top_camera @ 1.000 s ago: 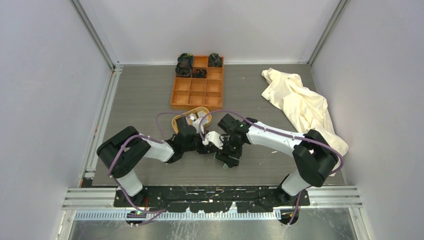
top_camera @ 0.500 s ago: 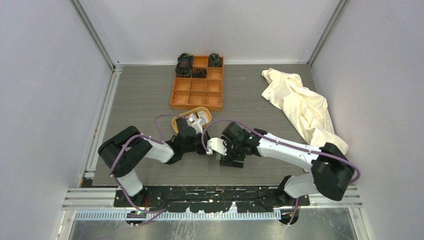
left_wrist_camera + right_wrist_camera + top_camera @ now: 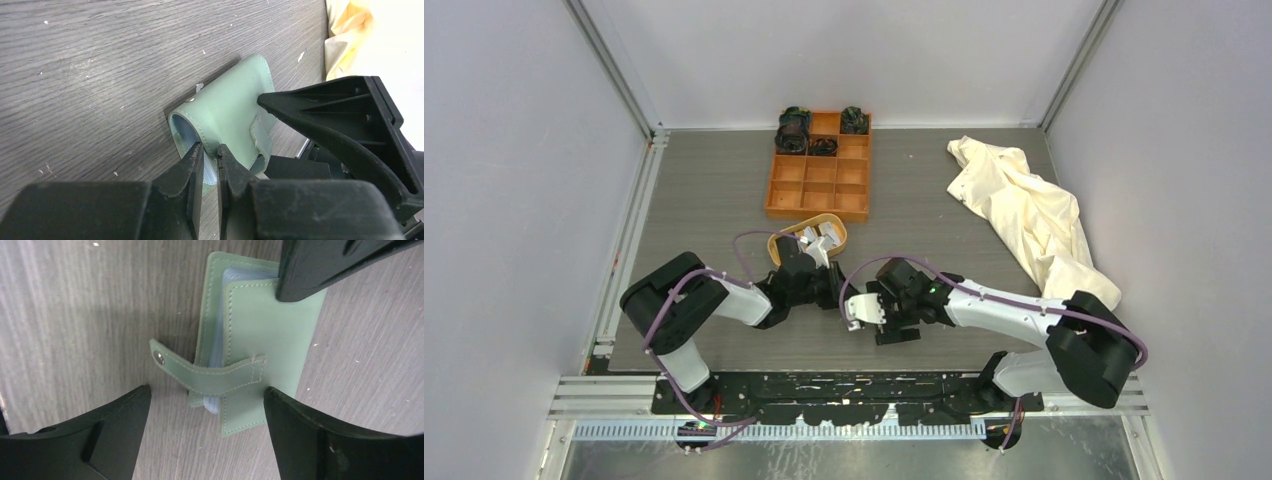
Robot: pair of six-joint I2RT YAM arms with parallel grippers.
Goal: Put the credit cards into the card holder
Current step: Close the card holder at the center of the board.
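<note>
A grey wood-grain table [image 3: 704, 190] is filling the middle, with soft, even light falling across it. Plain white walls [image 3: 514, 150] are closing it in at 9, 12 and 3 o'clock. Aluminium rails [image 3: 614, 65] are running up the corners, and a brushed-metal strip [image 3: 1124, 458] is lying at 6 o'clock.

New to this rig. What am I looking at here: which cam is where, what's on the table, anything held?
A left arm and a right arm, each with a two-finger gripper, are bolted at the near edge of a table. The overhead picture looks from behind them; the other two come from wrist cameras. On the table lie an orange compartment box, an oval tray with cards, and a cream cloth. The left gripper pinches one edge of the green card holder. The right gripper stands open at it, holding nothing.
</note>
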